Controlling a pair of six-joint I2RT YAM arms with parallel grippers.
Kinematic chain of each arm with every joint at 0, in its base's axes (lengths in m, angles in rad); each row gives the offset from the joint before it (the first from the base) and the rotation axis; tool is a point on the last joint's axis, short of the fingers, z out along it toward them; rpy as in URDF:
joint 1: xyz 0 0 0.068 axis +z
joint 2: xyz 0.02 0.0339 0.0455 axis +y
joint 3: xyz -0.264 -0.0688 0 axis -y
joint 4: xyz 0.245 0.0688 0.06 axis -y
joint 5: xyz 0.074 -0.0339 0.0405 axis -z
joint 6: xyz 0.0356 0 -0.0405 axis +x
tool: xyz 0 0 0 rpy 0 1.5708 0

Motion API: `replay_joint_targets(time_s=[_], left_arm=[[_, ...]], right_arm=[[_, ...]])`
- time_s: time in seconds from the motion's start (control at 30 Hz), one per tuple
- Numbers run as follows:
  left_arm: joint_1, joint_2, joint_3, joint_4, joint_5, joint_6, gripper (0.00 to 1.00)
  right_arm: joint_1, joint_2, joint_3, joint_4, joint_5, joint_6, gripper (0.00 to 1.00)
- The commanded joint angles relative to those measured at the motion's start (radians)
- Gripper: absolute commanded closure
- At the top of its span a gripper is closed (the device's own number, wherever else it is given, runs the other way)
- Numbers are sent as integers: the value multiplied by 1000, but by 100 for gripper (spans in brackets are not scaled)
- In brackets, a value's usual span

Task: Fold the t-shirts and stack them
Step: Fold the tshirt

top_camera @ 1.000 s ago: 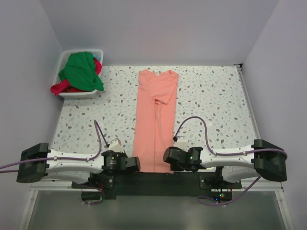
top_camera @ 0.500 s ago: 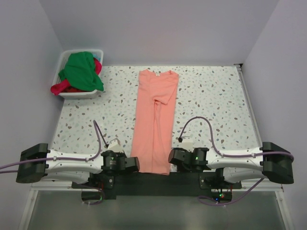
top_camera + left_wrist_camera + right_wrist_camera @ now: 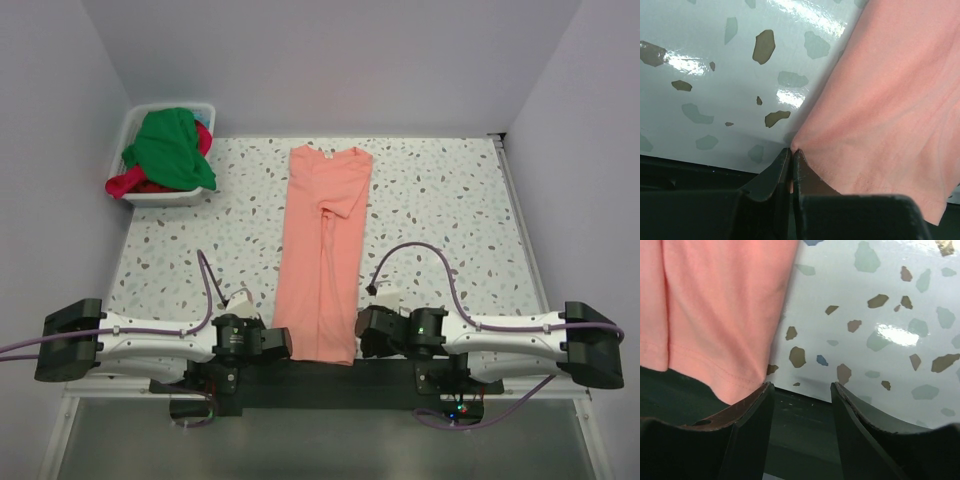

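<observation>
A salmon-pink t-shirt (image 3: 325,250) lies folded into a long narrow strip down the middle of the table, collar at the far end. My left gripper (image 3: 283,343) is shut on the near left corner of its hem; in the left wrist view the cloth (image 3: 880,100) bunches into the closed tips of that gripper (image 3: 791,151). My right gripper (image 3: 362,335) stands open just right of the near right hem corner. In the right wrist view the pink cloth (image 3: 720,305) lies beside its left finger (image 3: 747,415). Nothing sits between the jaws of this gripper (image 3: 801,386).
A white tub (image 3: 160,198) stands at the far left corner, holding a bright green t-shirt (image 3: 170,145) on top of a red-magenta one (image 3: 125,183). The speckled table (image 3: 440,200) ends at the black base rail (image 3: 320,385) at the near edge. Walls close in on both sides.
My right gripper has opened, and its arm has shifted a little to the right. The left gripper has stayed shut on the hem corner.
</observation>
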Motion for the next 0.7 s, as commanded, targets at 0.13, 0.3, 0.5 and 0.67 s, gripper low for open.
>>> replay_joint_targets(time_s=[0.13,0.3,0.5,0.67], left_arm=[[4,19,-31,2,11,15,93],[4,19,-32,8,12,18,93],[4,15,-35,8,11,20,93],[5,10,-40,8,9,17,93]], right_arm=[[18,32,12,224,-111,-95,47],[24,66,7,262,-140,-90,47],[24,98,4,279,-163,-86,48],[29,123,4,265,-172,-75,50]])
